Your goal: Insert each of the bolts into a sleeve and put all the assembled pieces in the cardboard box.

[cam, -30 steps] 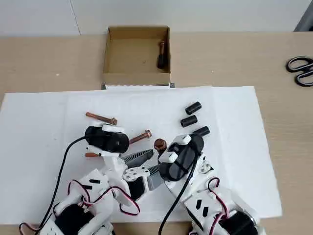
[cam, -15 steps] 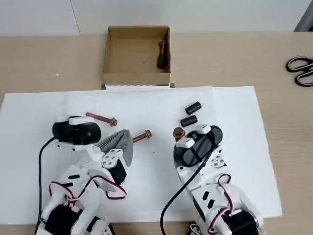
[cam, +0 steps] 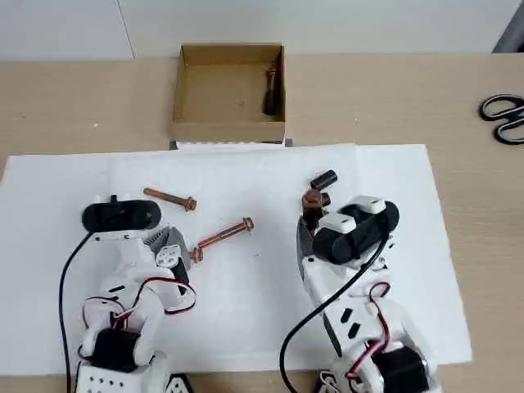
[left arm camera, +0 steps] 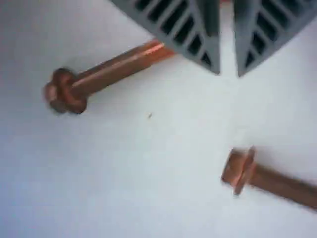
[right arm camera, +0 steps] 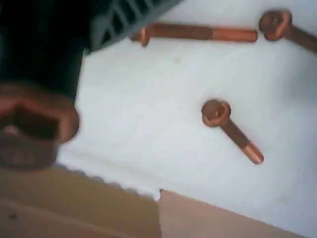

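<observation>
The cardboard box [cam: 196,123] stands beyond the white sheet with one assembled piece [cam: 270,92] inside. My right gripper [cam: 312,211] is shut on a copper bolt [cam: 309,198], whose head [right arm camera: 34,124] sits against a black sleeve [cam: 312,219]. I cannot tell whether the bolt is inside it. Another sleeve [cam: 324,178] lies just beyond. My left gripper [left arm camera: 227,74] hangs shut and holds nothing, over the shaft tip of a loose bolt [left arm camera: 106,72]. That bolt [cam: 225,233] lies mid-sheet. A second bolt [cam: 169,197] lies farther left. A third bolt's head [cam: 195,254] pokes out beside the left arm.
The white sheet [cam: 246,311] covers the near half of the table. Scissors [cam: 503,116] lie at the far right on the bare wood. The left arm's cable [cam: 70,270] trails over the sheet's left part.
The right gripper has carried its bolt from the middle of the sheet up and right to the sleeves. The left arm has drawn back leftward, away from the right gripper.
</observation>
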Robot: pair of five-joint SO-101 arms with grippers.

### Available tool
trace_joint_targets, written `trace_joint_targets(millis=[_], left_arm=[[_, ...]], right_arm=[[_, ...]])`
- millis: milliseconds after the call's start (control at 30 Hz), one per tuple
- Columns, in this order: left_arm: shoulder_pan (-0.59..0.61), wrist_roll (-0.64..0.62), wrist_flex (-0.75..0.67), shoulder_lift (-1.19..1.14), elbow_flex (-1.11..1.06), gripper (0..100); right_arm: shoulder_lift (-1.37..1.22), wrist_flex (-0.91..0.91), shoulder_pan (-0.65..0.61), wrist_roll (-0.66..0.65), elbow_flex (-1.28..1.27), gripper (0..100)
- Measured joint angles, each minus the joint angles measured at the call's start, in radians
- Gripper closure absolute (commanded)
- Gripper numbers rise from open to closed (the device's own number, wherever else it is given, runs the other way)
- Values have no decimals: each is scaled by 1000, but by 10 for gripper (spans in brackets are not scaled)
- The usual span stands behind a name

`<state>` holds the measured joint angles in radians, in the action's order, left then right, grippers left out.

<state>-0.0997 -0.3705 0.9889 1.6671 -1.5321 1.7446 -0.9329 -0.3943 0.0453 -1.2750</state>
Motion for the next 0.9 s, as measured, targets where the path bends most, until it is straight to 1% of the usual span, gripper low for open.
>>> trace_joint_targets(millis=[133,333,467,567,700,900], left_arm=[[6,3,-55,0,-83,994],[6,3,-78,0,-107,994],[6,0,-81,0,-107,994],[18,-6,-81,0,-107,994],[23,-6,-81,0,-107,994],[25,-6,-81,0,-107,994]], right_arm=[[-140,74,6,0,32,996],[-468,232,2,0,221,996],[-735,313,3,0,402,996],[-933,339,5,-3,560,996],[-1204,387,31,-51,755,996],[-1587,499,51,-63,1049,996]])
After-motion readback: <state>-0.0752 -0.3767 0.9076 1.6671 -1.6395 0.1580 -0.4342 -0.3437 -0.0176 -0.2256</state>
